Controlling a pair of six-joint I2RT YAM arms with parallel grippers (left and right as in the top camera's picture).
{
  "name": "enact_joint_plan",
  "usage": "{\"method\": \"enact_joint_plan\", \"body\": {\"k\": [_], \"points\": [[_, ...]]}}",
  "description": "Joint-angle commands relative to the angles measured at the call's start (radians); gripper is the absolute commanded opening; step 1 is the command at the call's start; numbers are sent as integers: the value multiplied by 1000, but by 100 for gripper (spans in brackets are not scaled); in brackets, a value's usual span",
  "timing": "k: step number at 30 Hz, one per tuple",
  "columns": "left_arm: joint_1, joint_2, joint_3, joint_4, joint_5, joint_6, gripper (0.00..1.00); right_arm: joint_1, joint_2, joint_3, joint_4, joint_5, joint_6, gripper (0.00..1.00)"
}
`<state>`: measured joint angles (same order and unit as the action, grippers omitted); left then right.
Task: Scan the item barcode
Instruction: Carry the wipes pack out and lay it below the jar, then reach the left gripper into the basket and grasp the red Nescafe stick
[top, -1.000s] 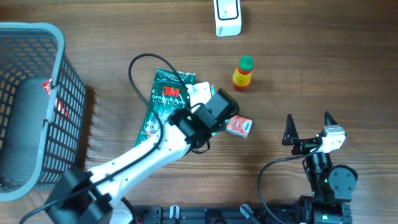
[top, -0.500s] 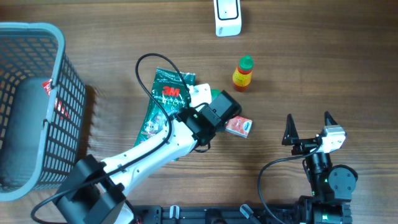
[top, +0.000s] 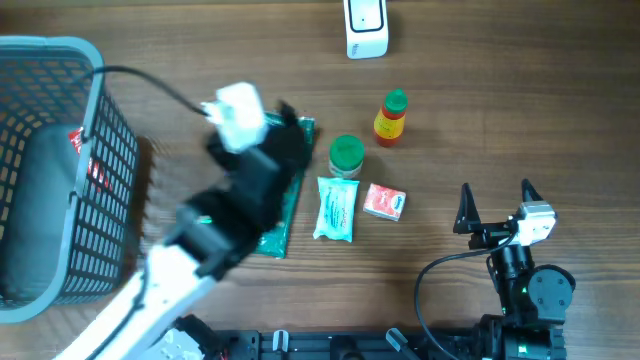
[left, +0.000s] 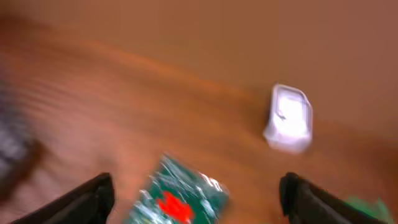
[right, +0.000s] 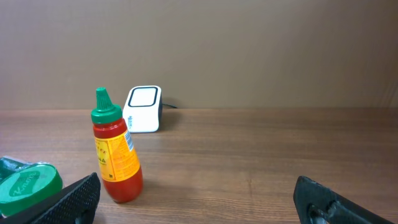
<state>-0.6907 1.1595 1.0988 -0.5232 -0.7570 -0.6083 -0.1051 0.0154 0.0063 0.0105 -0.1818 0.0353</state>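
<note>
1. The desk (top: 520, 90) is brown wood. Only the overhead view shows all of it.
2. A grey basket (top: 60, 45) stands at the desk's left edge. The left wrist view shows part of it.
3. The left arm (top: 200, 230) is blurred from overhead and reaches from the near edge toward the middle. Its fingers cannot be made out there.
4. The left pincer (left: 196, 183) shows in its own wrist view, spread wide with nothing between the fingers (left: 93, 198).
5. The right pincer (top: 497, 205) is near the desk's right near corner, spread wide and holding nothing.
6. A green packet (top: 285, 200) lies partly under the left arm. The left wrist view shows its red print.
7. A white and green pouch (top: 336, 208) lies flat mid-desk, between the packet and a small red box (top: 383, 201), well apart from the scanner.
8. The white scanner (top: 366, 27) sits at the far edge. The right wrist view shows its cable.
9. A red sauce bottle (right: 115, 152) stands upright. Its label faces the right wrist view.
10. A green-lidded jar (top: 346, 155) stands just beyond the pouch.
</note>
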Motion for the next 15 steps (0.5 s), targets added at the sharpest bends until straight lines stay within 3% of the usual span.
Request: {"method": "enact_joint_plan", "body": {"k": [1,6,9,12,15], "points": [[237,-99,77,-2,21,120,91,4,-6,-1,3,10,-9,100],[650,-152,119,-5,329,145,98,4,-6,-1,3,10,-10,100],[898,-143,119,-3,541,76,100,4,-6,-1,3,10,-10,100],[1117,-99,119,27,668,-35,100,4,-6,-1,3,10,-9,100],[1255,-34,119,107,696,-84,100,4,-6,-1,3,10,-9,100]]}}
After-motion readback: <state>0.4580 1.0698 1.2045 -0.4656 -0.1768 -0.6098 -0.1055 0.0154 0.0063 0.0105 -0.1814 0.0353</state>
